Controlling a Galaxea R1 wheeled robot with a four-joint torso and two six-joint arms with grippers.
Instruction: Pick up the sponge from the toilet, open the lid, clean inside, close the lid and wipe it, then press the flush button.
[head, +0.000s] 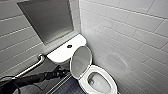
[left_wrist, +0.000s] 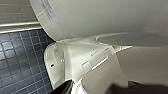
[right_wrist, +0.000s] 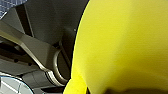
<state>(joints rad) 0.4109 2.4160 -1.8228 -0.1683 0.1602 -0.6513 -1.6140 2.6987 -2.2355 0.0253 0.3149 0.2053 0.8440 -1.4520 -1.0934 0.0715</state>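
Note:
The white toilet (head: 100, 83) stands in the corner with its lid (head: 80, 61) raised and leaning back against the tank (head: 62, 51). The bowl is uncovered. My left gripper (head: 63, 72) comes in from the left and stands open just beside the lid's left edge. In the left wrist view its dark fingers (left_wrist: 65, 87) frame the white lid (left_wrist: 100, 17) and the toilet's hinge area (left_wrist: 75, 57) close up. The yellow sponge (right_wrist: 125, 47) sits right against the right wrist camera, with my right gripper shut on it.
A dark flush button (head: 69, 46) sits on the tank top. A metal grab bar (head: 32, 66) runs along the left wall. White tiled walls close in behind and on the right. The floor (left_wrist: 17, 62) has small dark tiles.

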